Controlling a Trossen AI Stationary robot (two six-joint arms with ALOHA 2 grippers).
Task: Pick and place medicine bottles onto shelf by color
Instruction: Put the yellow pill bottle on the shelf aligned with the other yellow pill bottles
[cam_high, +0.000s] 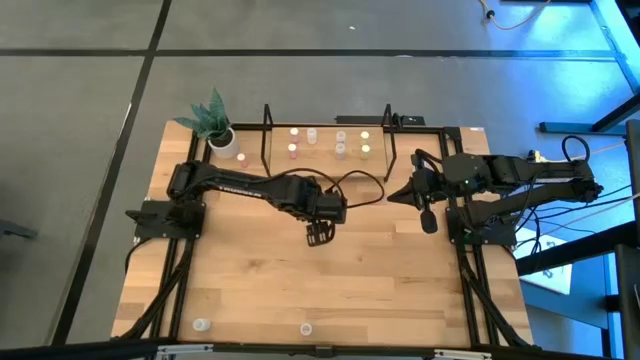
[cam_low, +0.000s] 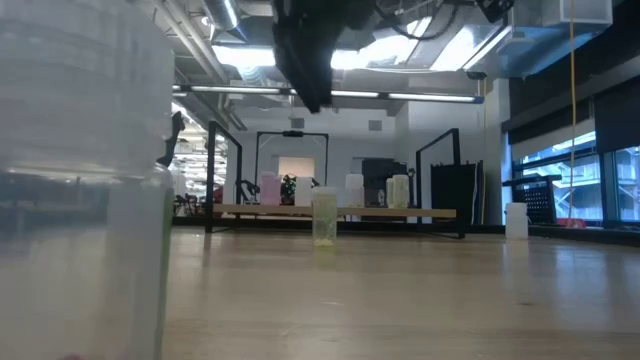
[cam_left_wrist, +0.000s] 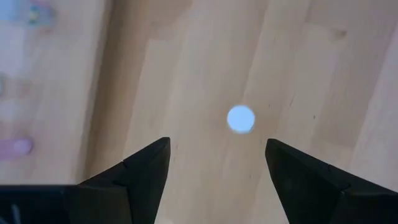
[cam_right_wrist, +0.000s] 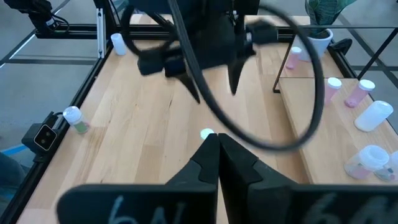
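Note:
A small whitish bottle stands upright on the bare table right under my left gripper. It shows as a round white top (cam_left_wrist: 240, 119) between the fingers, and its lower part looks yellow-green in the low view (cam_low: 324, 218). My left gripper (cam_high: 320, 235) is open, points down and hangs above the bottle without touching it. My right gripper (cam_high: 428, 215) is shut and empty at the table's right. The shelf (cam_high: 325, 163) at the far edge carries several bottles with pink, white and yellow-green bodies and white tops (cam_high: 341, 150).
A white pot with a green plant (cam_high: 222, 135) stands left of the shelf, with a pink bottle (cam_high: 241, 157) beside it. Two more bottles stand at the near edge (cam_high: 201, 325) (cam_high: 306, 328). A cable (cam_high: 365, 180) loops from my left arm.

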